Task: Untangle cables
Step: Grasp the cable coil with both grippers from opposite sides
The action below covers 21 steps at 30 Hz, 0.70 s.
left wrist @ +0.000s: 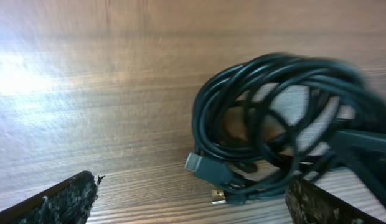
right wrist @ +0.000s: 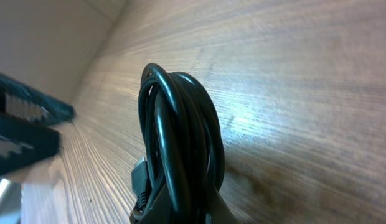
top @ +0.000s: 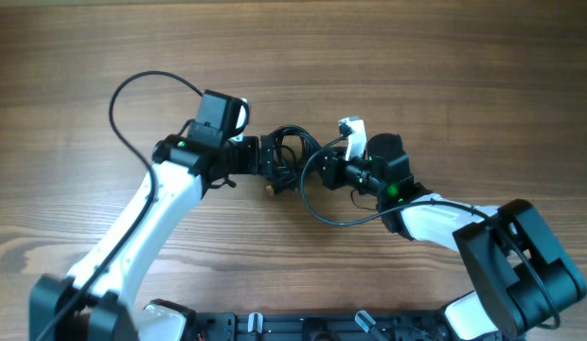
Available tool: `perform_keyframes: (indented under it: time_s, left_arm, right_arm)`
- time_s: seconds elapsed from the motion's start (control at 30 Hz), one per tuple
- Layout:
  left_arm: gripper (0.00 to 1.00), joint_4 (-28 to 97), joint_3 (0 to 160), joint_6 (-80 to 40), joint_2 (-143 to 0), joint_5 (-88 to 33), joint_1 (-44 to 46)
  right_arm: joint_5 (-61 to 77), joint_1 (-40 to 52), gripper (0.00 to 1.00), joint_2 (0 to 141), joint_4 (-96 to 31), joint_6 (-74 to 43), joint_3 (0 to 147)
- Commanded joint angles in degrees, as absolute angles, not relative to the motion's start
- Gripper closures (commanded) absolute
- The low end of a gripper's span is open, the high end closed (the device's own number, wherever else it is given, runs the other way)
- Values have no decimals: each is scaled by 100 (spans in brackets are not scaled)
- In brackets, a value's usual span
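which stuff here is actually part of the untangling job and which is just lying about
Part of the job:
- cables, bunched in one coil
- right gripper, shut on the cables
- left gripper, open, facing the coil

Not part of it:
- wooden table
- thick wires fixed to the arms themselves

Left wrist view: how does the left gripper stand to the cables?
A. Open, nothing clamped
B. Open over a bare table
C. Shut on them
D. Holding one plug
A: the left gripper shows its jaws wide apart at the frame's lower corners, with the coiled cables lying ahead of it, unclamped.
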<state>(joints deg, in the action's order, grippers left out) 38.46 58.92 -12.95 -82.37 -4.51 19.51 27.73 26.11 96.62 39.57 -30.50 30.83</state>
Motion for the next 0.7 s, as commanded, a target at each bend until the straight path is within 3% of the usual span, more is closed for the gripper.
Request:
perform_keyframes:
  time_s: [0.0, 0.27, 0.53, 0.67]
  left_arm:
    - [0, 3846, 6007, -582, -7533, -755, 1970]
    - [0, 4375, 6007, 552, -6853, -1160, 1970]
    - [0, 4672, 6007, 1177, -6226, -1374, 1970]
    - [0, 4834, 6007, 1584, -5918, -2189, 1970]
  right_arm:
    - [3177, 2639, 96, 9406, 4272, -2394, 3144]
    - [4613, 2635, 96, 9406, 5439, -2390, 3144]
    - [5878, 2261, 96, 9406, 5660, -2047, 3144]
    - [6761, 2073, 96, 9406, 6001, -1931, 3144]
